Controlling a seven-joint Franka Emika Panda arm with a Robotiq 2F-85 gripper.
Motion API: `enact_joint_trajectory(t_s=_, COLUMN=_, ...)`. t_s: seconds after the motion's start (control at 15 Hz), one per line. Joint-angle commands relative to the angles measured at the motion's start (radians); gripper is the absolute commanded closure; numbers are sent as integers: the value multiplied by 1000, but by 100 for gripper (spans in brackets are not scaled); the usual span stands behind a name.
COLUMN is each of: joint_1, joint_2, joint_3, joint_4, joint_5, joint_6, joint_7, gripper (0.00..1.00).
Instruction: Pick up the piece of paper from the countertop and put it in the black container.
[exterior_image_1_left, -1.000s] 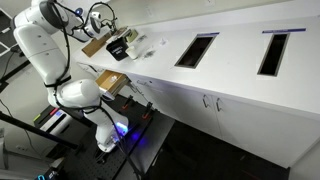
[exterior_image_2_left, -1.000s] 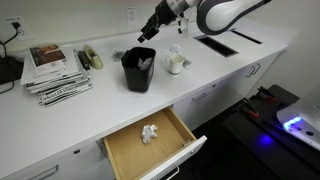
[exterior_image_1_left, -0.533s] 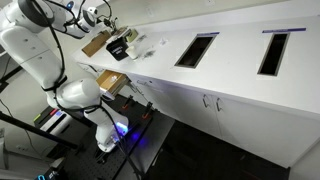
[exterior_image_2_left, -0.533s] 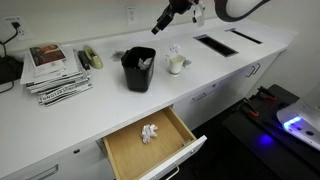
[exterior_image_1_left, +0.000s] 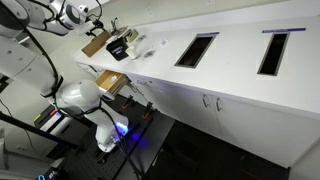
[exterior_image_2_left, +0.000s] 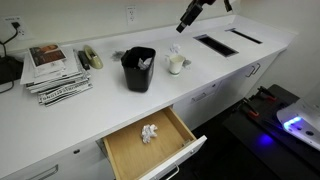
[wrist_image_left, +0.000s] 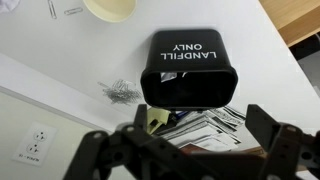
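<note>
The black container stands on the white countertop. It also shows in an exterior view and in the wrist view, where it reads "LANDFILL ONLY". A small crumpled white piece of paper shows inside its rim. In the wrist view the inside of the container is dark and the paper is visible. My gripper is high above the counter, well away from the container. In the wrist view the gripper is open and empty.
A white cup stands beside the container. Stacked magazines lie further along the counter. An open drawer below holds another crumpled scrap. Paper clips lie on the counter. A cardboard piece and dark cut-outs are also there.
My gripper has risen from just above the black container and moved up and away from it. The container and the scrap inside it have not moved.
</note>
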Motion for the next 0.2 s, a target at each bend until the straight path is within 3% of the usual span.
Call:
enact_joint_trajectory(t_s=0.0, joint_1=-29, joint_2=-112, joint_3=21, joint_4=-89, joint_5=93, joint_6=-54, joint_7=-59, gripper=0)
enact_joint_trajectory(t_s=0.13, joint_1=-27, joint_2=-145, joint_3=15, joint_4=-118, joint_5=130, joint_6=-69, joint_7=-79, gripper=0)
